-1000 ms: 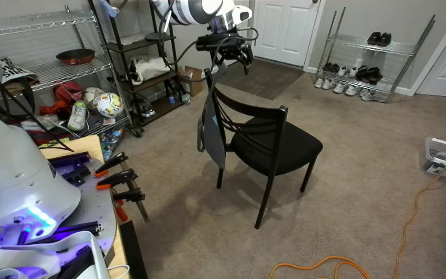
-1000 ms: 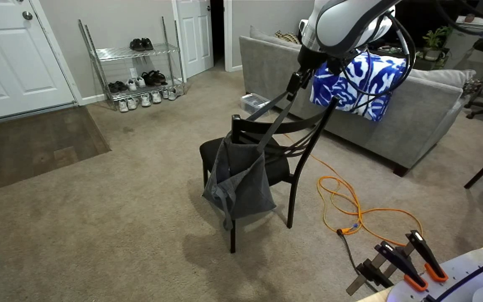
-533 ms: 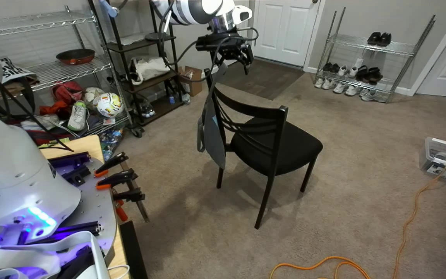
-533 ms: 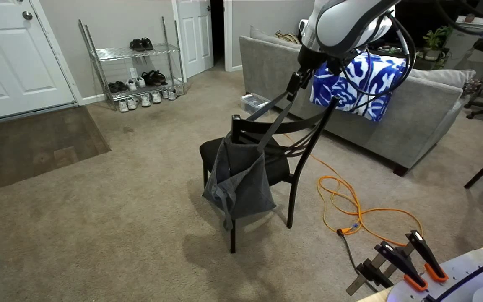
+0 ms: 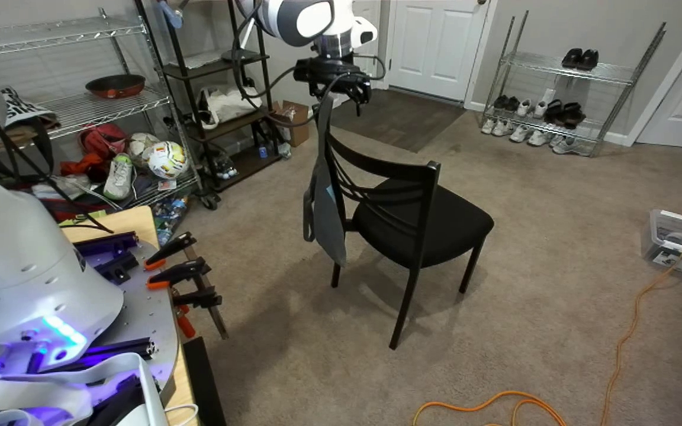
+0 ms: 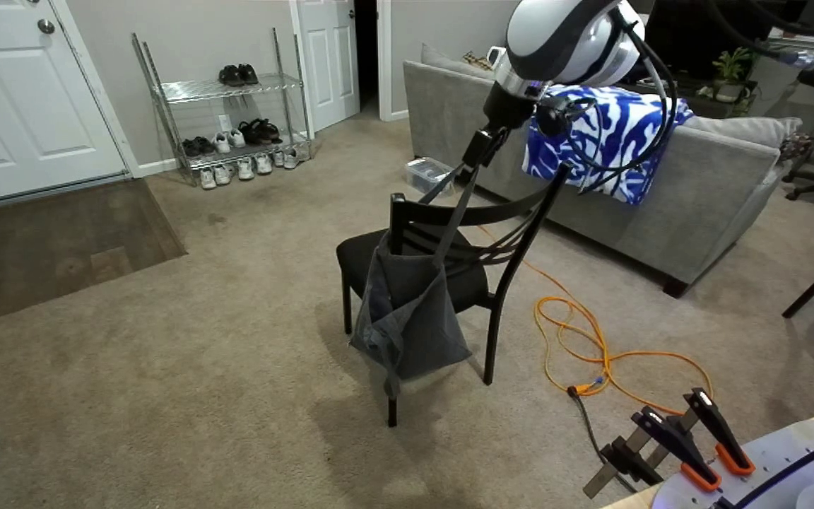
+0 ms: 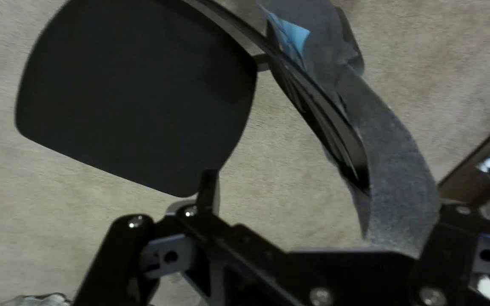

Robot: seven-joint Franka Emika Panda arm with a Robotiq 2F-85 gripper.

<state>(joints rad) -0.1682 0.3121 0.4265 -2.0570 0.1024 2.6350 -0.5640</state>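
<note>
A dark grey cloth bag hangs at a post of the black chair's back, in both exterior views (image 5: 324, 216) (image 6: 425, 322). Its straps run up to my gripper (image 5: 341, 99), also in an exterior view (image 6: 479, 150). In the wrist view the fingers of my gripper (image 7: 328, 195) are wide apart. A strap (image 7: 398, 178) lies against the inner side of the right finger; its upper end is hidden by the gripper. The post appears to stand between the two straps. The chair (image 5: 424, 225), also in the wrist view (image 7: 134, 93), stands upright below the gripper.
A grey sofa (image 6: 463, 113) with a blue-white blanket stands behind the chair. Wire shelves (image 5: 104, 106) and a shoe rack (image 5: 566, 71) are against the walls. An orange cord (image 6: 605, 353) lies on the carpet. Clamps (image 6: 675, 438) stick out from the robot's table.
My gripper has moved a little left in both exterior views, and slightly down in one. The bag has come down slightly and its straps have shifted with the gripper. The chair has not moved.
</note>
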